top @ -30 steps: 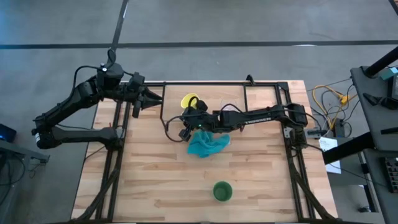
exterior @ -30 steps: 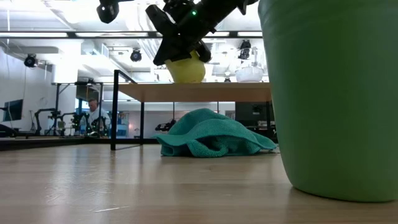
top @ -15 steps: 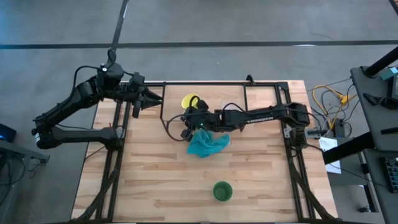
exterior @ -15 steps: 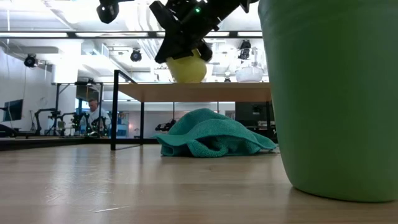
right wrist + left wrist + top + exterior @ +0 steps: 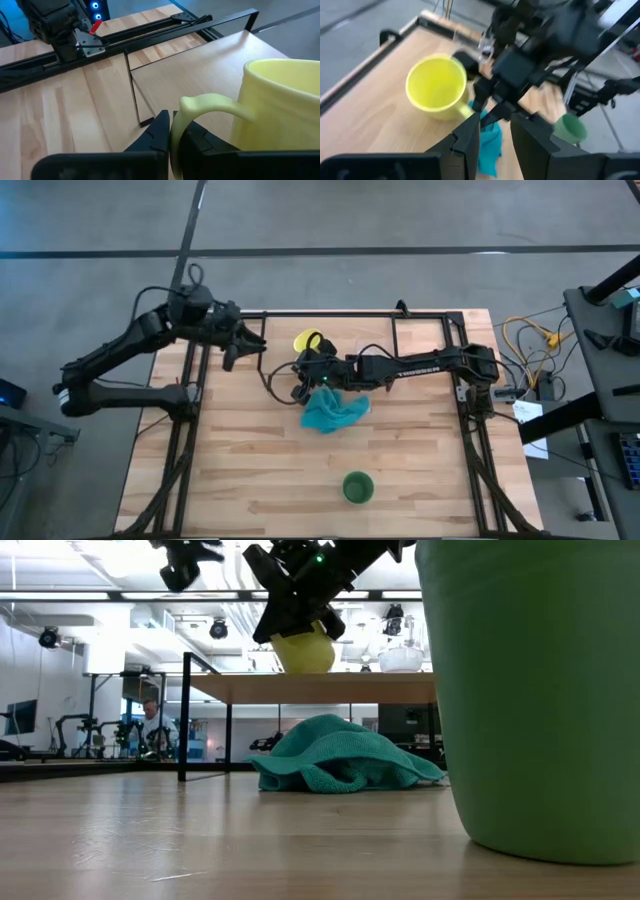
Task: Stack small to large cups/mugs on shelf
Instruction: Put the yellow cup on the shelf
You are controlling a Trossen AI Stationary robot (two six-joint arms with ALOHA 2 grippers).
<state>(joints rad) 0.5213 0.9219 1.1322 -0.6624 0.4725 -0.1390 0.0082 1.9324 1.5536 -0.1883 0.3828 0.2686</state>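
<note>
**Yellow mug held by its handle on the shelf; release is judged to be due**

The mid-sized yellow mug with a handle (image 5: 306, 341) is seen on the low light-wood plank shelf with thin black metal legs (image 5: 420, 340), near the shelf's left end in the high view. In the low view its base appears to meet the plank, though full contact cannot be confirmed. The right gripper (image 5: 172, 131) is pinched on the mug's handle, the dark fingers pressed against it from both sides in the right wrist view.

The left gripper (image 5: 240, 346) is held above the worktop's far left part, pointed toward the mug and apart from it; its fingers (image 5: 470, 142) are spread with a gap between them, and nothing is held.

The small clear glass cup (image 5: 485, 44) is seen in the low view on the right part of the shelf, to the right of the mug. The larger green cup (image 5: 357, 487) stands on the wooden worktop (image 5: 240, 470) near the front edge, well apart from the shelf. A crumpled teal cloth (image 5: 333, 412) lies on the worktop just in front of the shelf.

The step in hand is judged to be the placing of the yellow mug. For the next move, the mug would need to be settled flat, the handle released, and the right gripper drawn clear without the mug being tipped or the glass cup being struck. The green cup is left to be fetched.
</note>
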